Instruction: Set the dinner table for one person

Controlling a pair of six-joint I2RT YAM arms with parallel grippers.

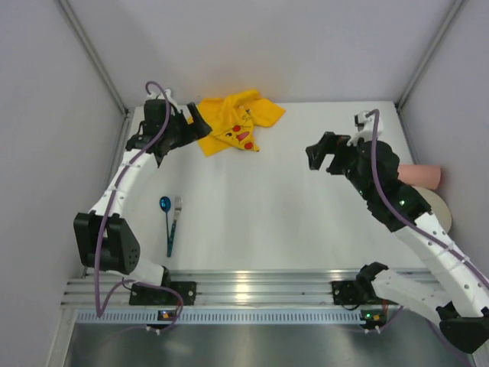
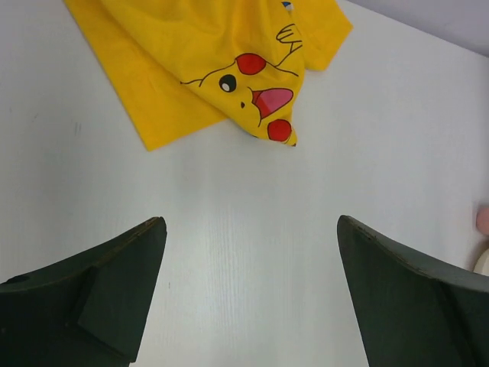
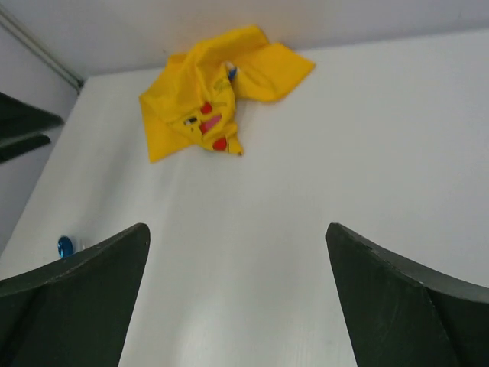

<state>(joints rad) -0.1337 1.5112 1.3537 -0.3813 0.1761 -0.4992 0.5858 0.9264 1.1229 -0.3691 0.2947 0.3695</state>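
The white dinner table (image 1: 267, 206) fills the top view. A crumpled yellow Pikachu-print cloth (image 1: 233, 122) lies at its back; it also shows in the left wrist view (image 2: 221, 69) and the right wrist view (image 3: 210, 92). A blue spoon (image 1: 166, 210) and a fork with a teal handle (image 1: 174, 225) lie side by side at the front left. My left gripper (image 1: 195, 122) is open and empty, just left of the cloth. My right gripper (image 1: 322, 157) is open and empty above the table's right half.
A pink cup (image 1: 420, 176) lies on its side at the right edge, with a cream plate (image 1: 437, 210) beside it, partly hidden by my right arm. Grey walls enclose the table. A metal rail (image 1: 244, 287) runs along the front.
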